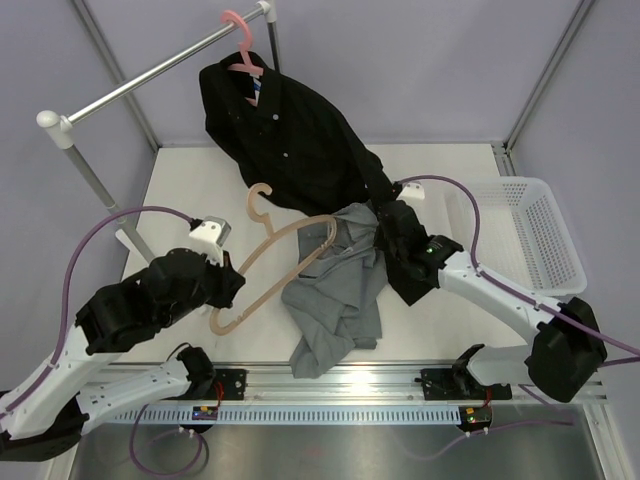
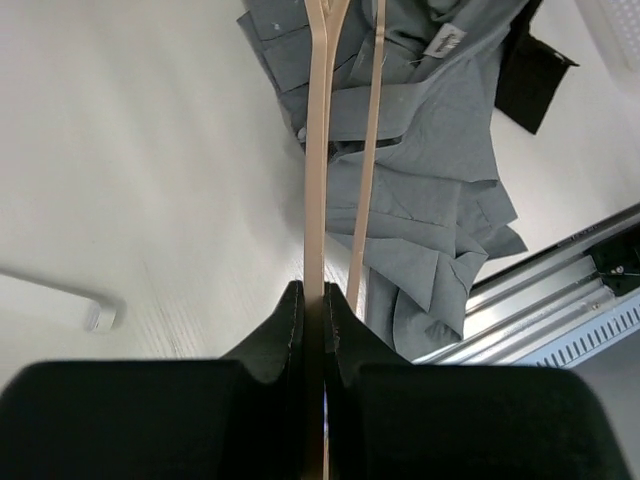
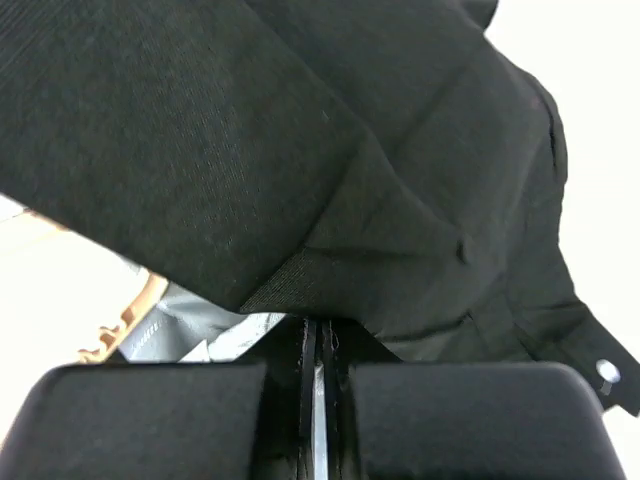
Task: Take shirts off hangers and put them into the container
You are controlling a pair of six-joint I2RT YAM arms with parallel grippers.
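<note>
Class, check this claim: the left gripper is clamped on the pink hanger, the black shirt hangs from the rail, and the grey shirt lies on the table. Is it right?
Not quite. The left wrist view shows the left gripper clamped on the beige hanger; the pink hanger is up on the rail under the black shirt. The grey shirt does lie on the table.

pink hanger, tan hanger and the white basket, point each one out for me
pink hanger (image 1: 246, 45), top external view, on its hook below the rail
tan hanger (image 2: 315, 150), left wrist view, on its long bar
white basket (image 1: 548, 240), top external view, on its mesh side
</note>
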